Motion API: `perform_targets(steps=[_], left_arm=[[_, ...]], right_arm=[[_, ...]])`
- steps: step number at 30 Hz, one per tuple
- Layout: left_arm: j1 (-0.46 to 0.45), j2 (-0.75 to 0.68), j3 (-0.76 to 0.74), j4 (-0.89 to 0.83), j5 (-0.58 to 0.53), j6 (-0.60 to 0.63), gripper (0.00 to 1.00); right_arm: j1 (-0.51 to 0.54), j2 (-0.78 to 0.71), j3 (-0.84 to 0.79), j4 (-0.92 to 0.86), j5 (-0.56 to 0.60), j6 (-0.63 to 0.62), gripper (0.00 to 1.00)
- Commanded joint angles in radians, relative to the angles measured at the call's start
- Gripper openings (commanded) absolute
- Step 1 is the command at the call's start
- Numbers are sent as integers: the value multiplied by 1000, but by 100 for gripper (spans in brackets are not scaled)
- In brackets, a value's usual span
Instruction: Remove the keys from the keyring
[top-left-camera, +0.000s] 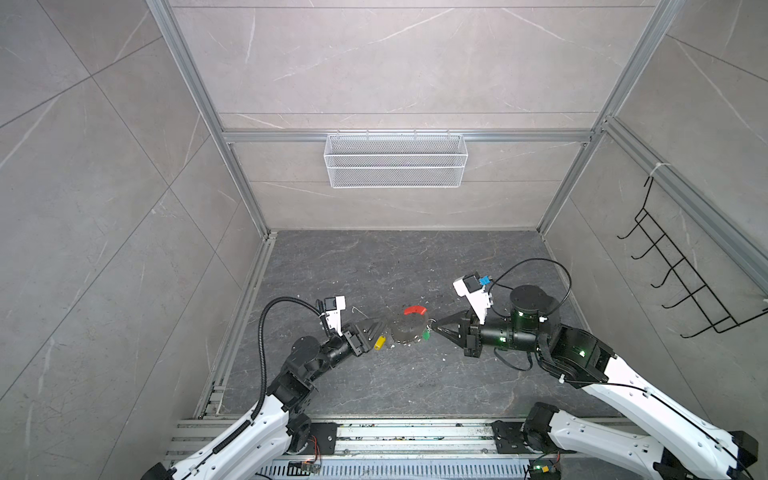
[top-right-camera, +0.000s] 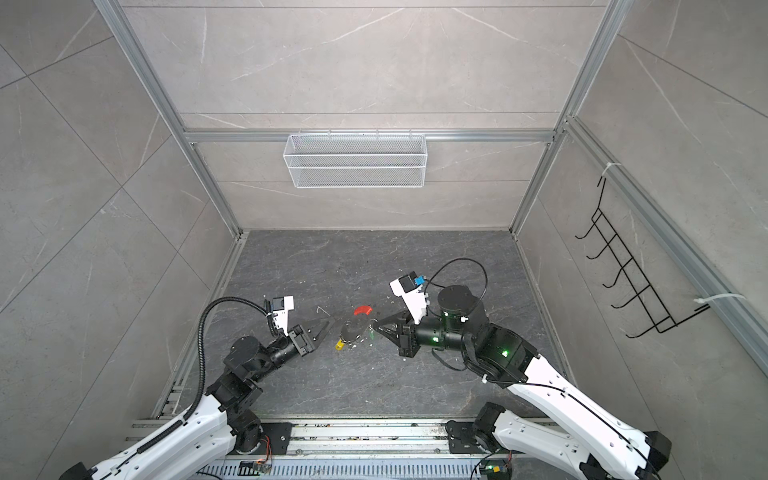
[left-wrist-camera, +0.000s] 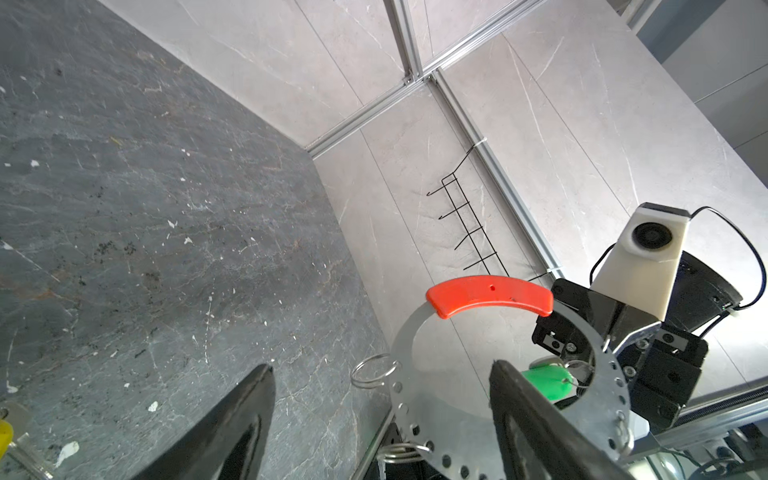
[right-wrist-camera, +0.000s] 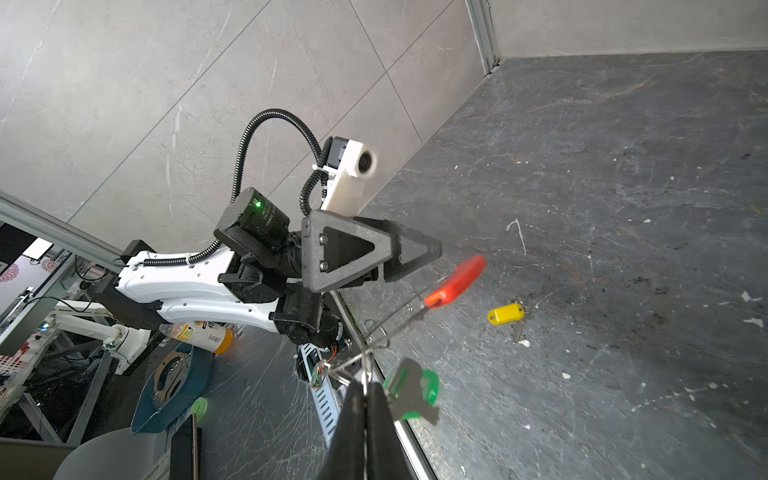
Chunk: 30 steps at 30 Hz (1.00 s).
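Keyring (left-wrist-camera: 405, 345) hangs clamped in right tool (right-wrist-camera: 365, 384), lower centre; left tool (left-wrist-camera: 382, 370) stands apart, empty. Risk: tugging green key (right-wrist-camera: 430, 386) may twist it from that narrow pinch.

keys: two, one yellow-tagged (right-wrist-camera: 505, 313), one green-tagged (right-wrist-camera: 430, 386)
keyring (left-wrist-camera: 490, 293): one
small split rings (left-wrist-camera: 354, 374): at least three
hands: two, left hand (left-wrist-camera: 380, 368), right hand (right-wrist-camera: 366, 388)
robot arms (top-left-camera: 249, 432): two
wire basket (top-left-camera: 395, 160): one
hook rack (top-left-camera: 685, 259): one

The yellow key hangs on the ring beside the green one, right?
Not quite. The yellow key lies loose on the table, off the ring; the right wrist view shows it plainly. Only the green key hangs from the ring.
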Motion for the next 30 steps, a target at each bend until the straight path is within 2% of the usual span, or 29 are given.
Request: perform_targets(steps=[1, 13, 18, 24, 30], left_arm=[[3, 31, -3, 164, 62, -57, 84], [3, 191, -10, 433, 104, -172, 83], [2, 228, -10, 516, 101, -207, 82], [-1, 225, -4, 564, 107, -225, 71], [-1, 164, -3, 501, 112, -211, 58]], right_arm=[[-2, 7, 29, 38, -16, -15, 0], [-2, 13, 56, 81, -15, -10, 0], [-3, 31, 54, 122, -48, 10, 0], [-2, 34, 23, 126, -41, 9, 0], [-2, 28, -3, 113, -26, 5, 0]])
